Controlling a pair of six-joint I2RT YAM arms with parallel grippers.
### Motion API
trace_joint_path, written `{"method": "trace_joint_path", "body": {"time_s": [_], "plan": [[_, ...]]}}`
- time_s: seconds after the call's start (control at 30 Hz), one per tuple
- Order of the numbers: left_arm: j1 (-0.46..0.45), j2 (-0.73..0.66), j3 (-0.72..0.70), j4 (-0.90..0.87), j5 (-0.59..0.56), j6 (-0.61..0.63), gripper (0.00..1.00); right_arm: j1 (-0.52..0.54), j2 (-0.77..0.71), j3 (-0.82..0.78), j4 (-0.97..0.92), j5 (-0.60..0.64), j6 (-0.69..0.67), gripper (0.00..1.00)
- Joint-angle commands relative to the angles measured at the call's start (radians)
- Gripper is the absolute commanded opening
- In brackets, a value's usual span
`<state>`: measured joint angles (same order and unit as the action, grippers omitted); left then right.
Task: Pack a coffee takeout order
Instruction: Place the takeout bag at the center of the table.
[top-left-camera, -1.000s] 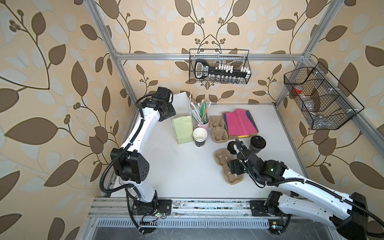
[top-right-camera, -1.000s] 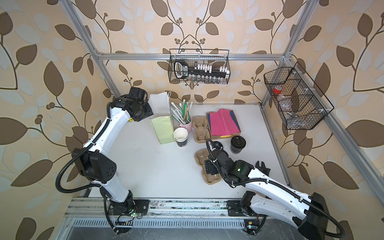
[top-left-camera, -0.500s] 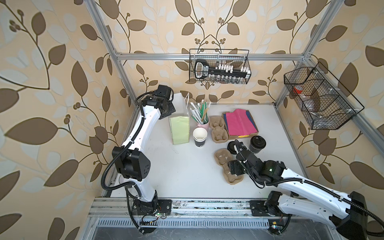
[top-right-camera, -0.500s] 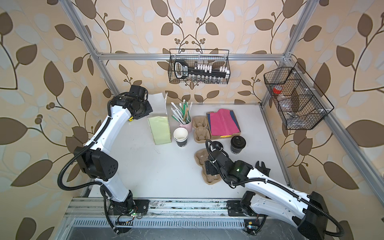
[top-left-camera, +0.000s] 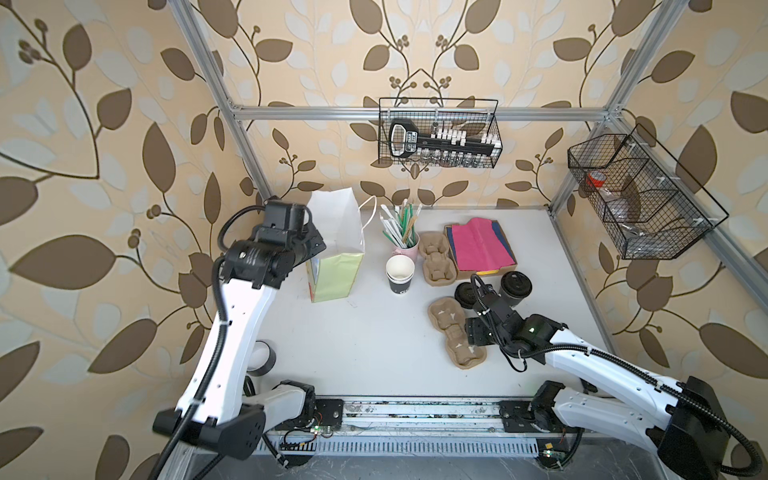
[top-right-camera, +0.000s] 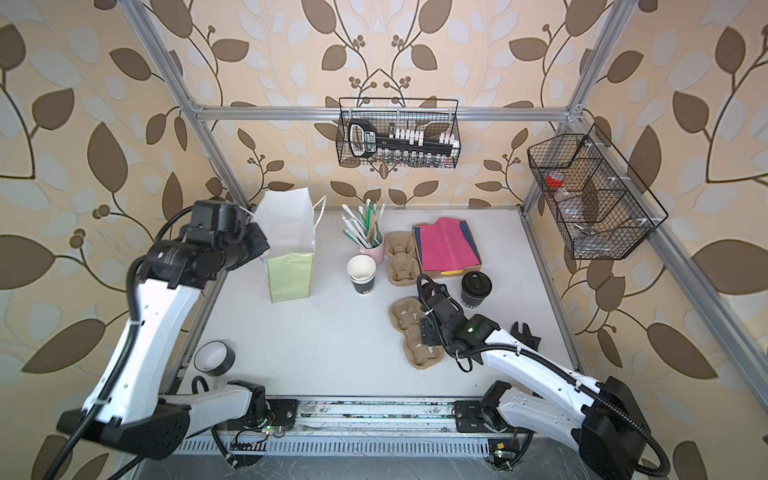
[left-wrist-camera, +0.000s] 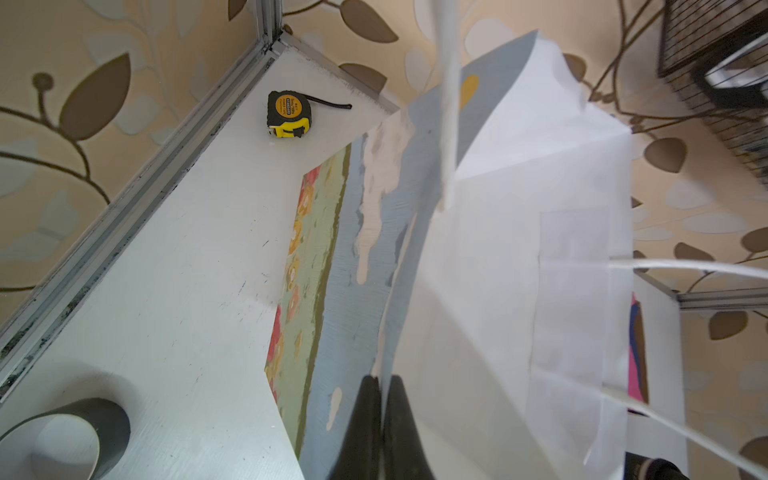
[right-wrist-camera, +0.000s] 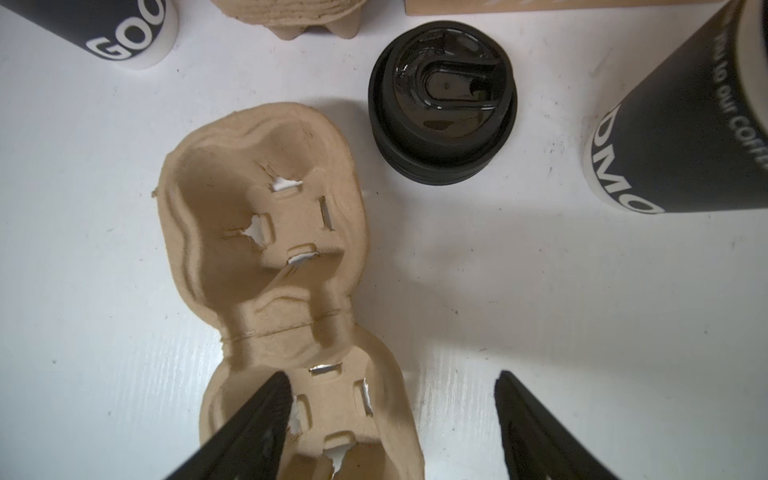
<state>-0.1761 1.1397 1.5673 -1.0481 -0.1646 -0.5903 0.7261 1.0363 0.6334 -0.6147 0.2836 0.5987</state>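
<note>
Now L gripper (left-wrist-camera: 382, 381) is seen pinched on edge of upright paper gift bag (top-left-camera: 336, 249), well apart from two-cup pulp carrier (top-left-camera: 455, 332), on its L-arm side. R gripper (right-wrist-camera: 392, 376) is held spread, one finger (right-wrist-camera: 257, 424) set over carrier's near well & the other outside its rim. Near carrier's far end, lidded dark cup (top-left-camera: 515, 286) is stood; pink napkin (top-left-camera: 480, 243) is laid farther back.

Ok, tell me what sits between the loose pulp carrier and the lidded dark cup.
A spare black domed lid, resting on the table and touching neither the pulp carrier nor the lidded cup. The right wrist view shows it clearly.
</note>
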Motion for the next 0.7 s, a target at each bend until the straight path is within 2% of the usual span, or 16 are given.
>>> {"method": "trace_joint_path", "body": {"time_s": [0.0,0.1,0.23,0.47,0.67], "plan": [[-0.009,-0.100,-0.074,-0.048,0.032,-0.048,0.00,-0.001,-0.009,-0.040,0.009,-0.014,0.040,0.74],[-0.024,-0.173,-0.107,-0.079,0.030,-0.079,0.00,0.002,-0.018,-0.071,0.018,-0.017,0.066,0.67],[-0.059,-0.235,-0.193,-0.066,0.090,-0.138,0.00,0.010,-0.018,-0.104,0.025,-0.008,0.088,0.61],[-0.249,-0.259,-0.275,-0.040,-0.031,-0.252,0.00,0.013,0.001,-0.132,0.049,0.008,0.112,0.52],[-0.305,-0.264,-0.317,-0.002,-0.038,-0.319,0.00,0.010,-0.009,-0.144,0.056,0.001,0.122,0.35]]}}
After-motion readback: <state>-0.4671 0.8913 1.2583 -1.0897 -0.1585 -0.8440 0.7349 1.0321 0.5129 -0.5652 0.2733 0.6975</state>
